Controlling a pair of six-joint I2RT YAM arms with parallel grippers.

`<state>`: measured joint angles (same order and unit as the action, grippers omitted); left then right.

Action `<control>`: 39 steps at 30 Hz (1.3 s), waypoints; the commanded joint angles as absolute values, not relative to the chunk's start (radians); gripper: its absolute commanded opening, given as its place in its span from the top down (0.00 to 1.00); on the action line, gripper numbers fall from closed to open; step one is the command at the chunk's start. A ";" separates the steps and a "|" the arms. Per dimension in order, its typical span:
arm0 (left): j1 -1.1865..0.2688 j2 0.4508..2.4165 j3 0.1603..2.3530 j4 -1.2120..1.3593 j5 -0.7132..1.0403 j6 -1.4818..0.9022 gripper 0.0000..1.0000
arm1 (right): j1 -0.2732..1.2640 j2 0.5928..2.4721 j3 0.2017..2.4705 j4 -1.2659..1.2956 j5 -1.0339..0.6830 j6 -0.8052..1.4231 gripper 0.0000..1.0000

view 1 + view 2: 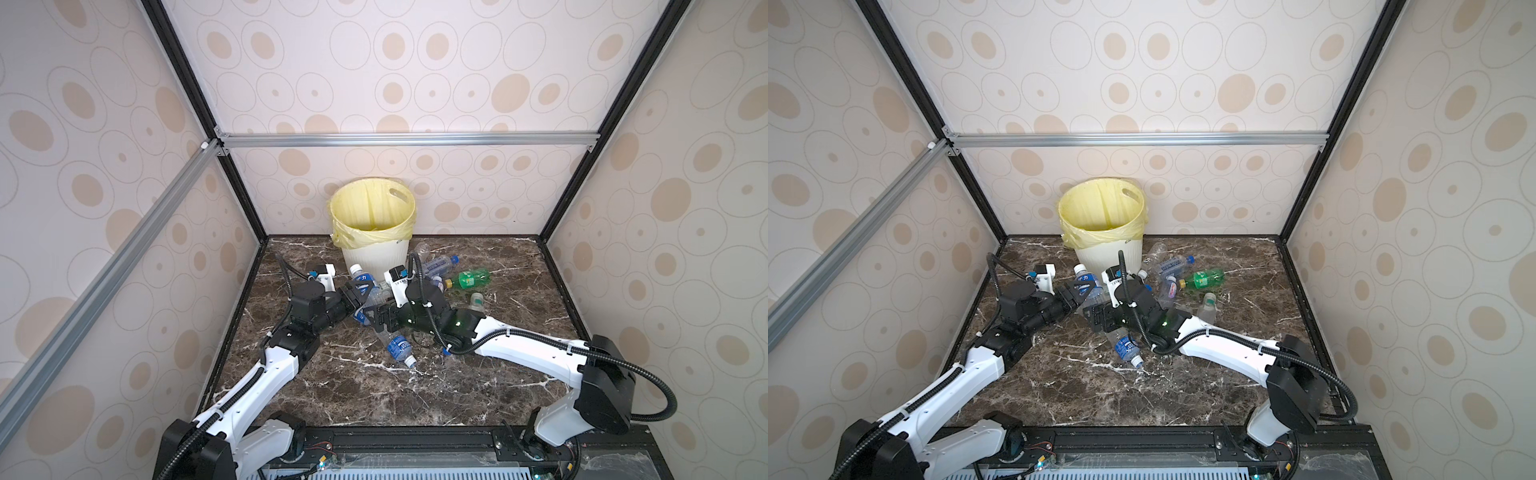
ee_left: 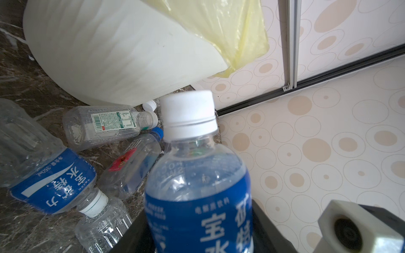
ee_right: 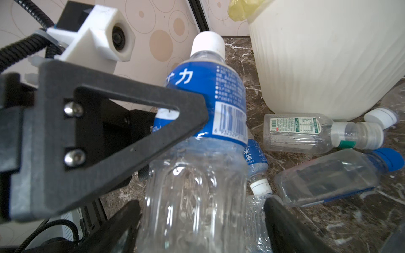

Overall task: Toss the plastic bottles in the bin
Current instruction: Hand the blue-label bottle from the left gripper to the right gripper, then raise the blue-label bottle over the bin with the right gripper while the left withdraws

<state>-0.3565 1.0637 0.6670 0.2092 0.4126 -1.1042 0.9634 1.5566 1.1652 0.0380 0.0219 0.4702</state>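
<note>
Bottles lie in a loose heap on the dark marble counter at the foot of the bin. One of them, the blue-label bottle, is clamped in the left claw. It leans with its white cap uppermost, just in front of the bin's ribbed wall and well below the rim; whether its base touches the counter cannot be told. The right wrist view shows one of the left claw's black triangular fingers pressed on the blue label. The right claw stands with its jaws apart, one on each side of the blue-label bottle's clear lower body, with a gap on one side. Just past them a clear bottle with a green and white label lies on its side near the bin's base. A blue-cap bottle lies beside it. In both top views a green bottle lies at the right edge of the heap. A bottle with a blue label lies on its side nearer the front, close to the right claw. A pale yellow bag lines the bin and folds over its rim. The bin stands at the back of the counter, close to a wall patterned with beige ovals.
</note>
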 commanded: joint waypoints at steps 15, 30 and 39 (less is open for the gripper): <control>-0.350 1.156 0.853 0.174 0.406 -1.055 0.24 | 0.923 1.646 1.293 0.008 -0.012 0.420 0.45; -0.335 1.045 0.914 0.049 0.300 -0.950 0.01 | 0.825 1.591 1.359 -0.159 0.067 0.332 0.49; -0.339 1.063 1.033 0.000 0.380 -0.814 0.01 | 0.810 1.517 1.500 -0.181 0.225 0.159 0.49</control>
<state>-0.3420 1.0389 0.9680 0.0479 0.3408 -0.8917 0.8165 1.5826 1.4368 -0.1917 0.1455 0.2504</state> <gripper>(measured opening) 0.990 0.617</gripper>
